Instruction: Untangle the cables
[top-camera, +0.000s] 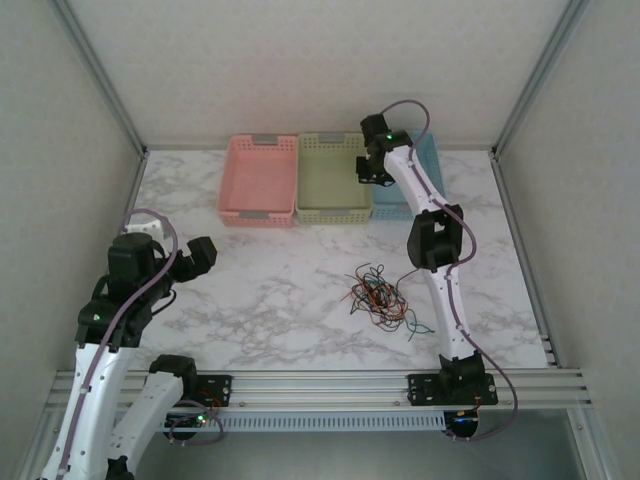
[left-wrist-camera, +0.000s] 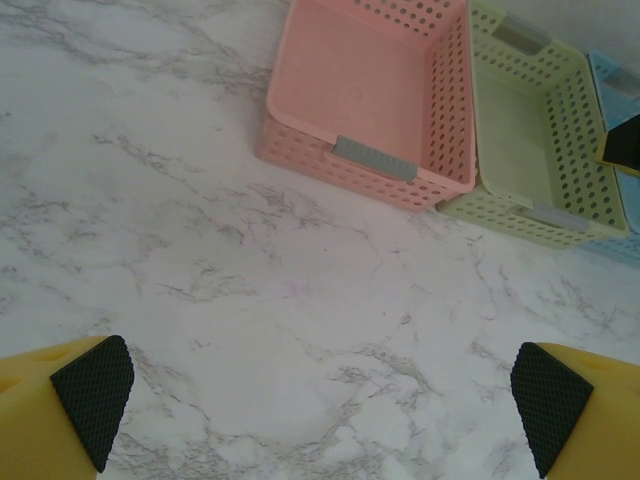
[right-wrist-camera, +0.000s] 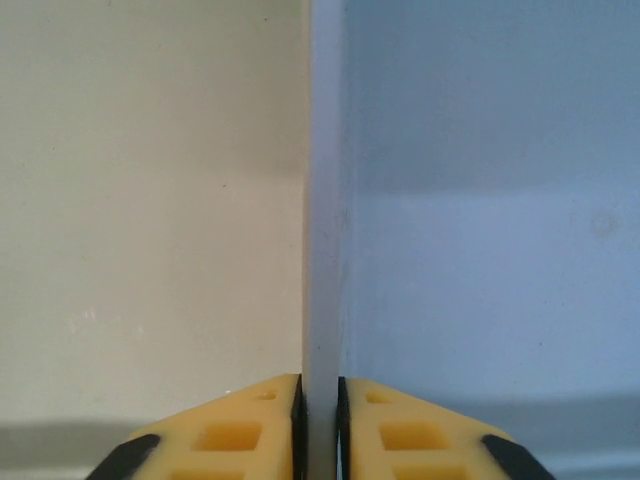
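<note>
The cables (top-camera: 378, 295) lie in one tangled heap of red-orange, black and green-teal wires on the marble table, right of centre. My right gripper (top-camera: 365, 170) hangs far from them, over the edge shared by the green basket (top-camera: 333, 212) and the blue basket (top-camera: 428, 150). In the right wrist view its yellow jaws (right-wrist-camera: 320, 400) stand a narrow gap apart, with no wire between them; the pale wall between the two baskets (right-wrist-camera: 325, 200) shows through the gap. My left gripper (top-camera: 190, 258) hovers over bare table at the left, wide open (left-wrist-camera: 320, 400) and empty.
Three perforated baskets stand in a row at the back: pink basket (left-wrist-camera: 360, 165), green basket (left-wrist-camera: 530, 215) and blue basket (left-wrist-camera: 612, 75). Aluminium frame posts and white walls close in the table. Bare marble lies between the left gripper and the cable heap.
</note>
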